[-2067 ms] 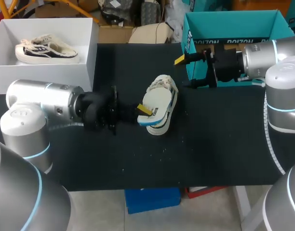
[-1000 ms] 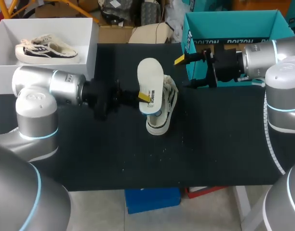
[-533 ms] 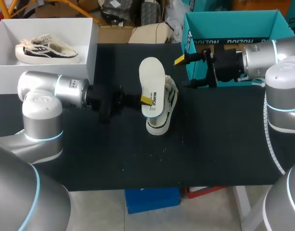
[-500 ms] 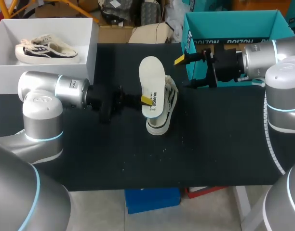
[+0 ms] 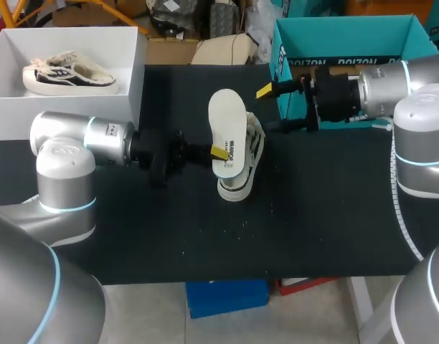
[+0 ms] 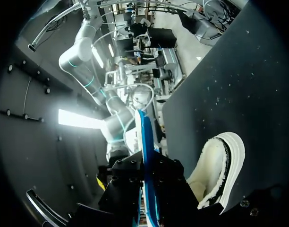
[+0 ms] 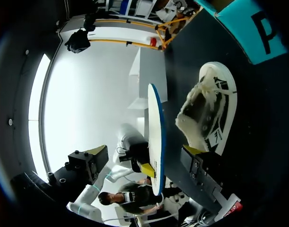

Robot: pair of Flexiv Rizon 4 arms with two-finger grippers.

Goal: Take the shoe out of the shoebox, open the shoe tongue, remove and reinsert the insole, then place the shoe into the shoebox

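Observation:
A white shoe point(image 5: 239, 165) with dark stripes lies on the black table, heel toward the front edge. My left gripper point(image 5: 218, 152) is shut on a white, blue-backed insole point(image 5: 227, 129), held flat over the shoe. In the left wrist view the insole point(image 6: 145, 146) stands edge-on between the fingers, and the shoe point(image 6: 219, 165) lies beside it. My right gripper point(image 5: 273, 107) hangs open just right of the shoe, in front of the teal shoebox point(image 5: 348, 43), holding nothing. The right wrist view shows the insole point(image 7: 156, 137) edge-on and the shoe point(image 7: 208, 113) ahead of the wide-open right gripper point(image 7: 147, 158).
A white box point(image 5: 130, 79) at the back left holds another shoe point(image 5: 69, 72). The teal shoebox wall point(image 7: 243, 23) stands close beside my right gripper. Bare black tabletop point(image 5: 277, 229) spreads in front of the shoe.
My left gripper lowered the insole over the shoe and turned it flat, then drifted slightly right. My right gripper edged a little to the left, still open.

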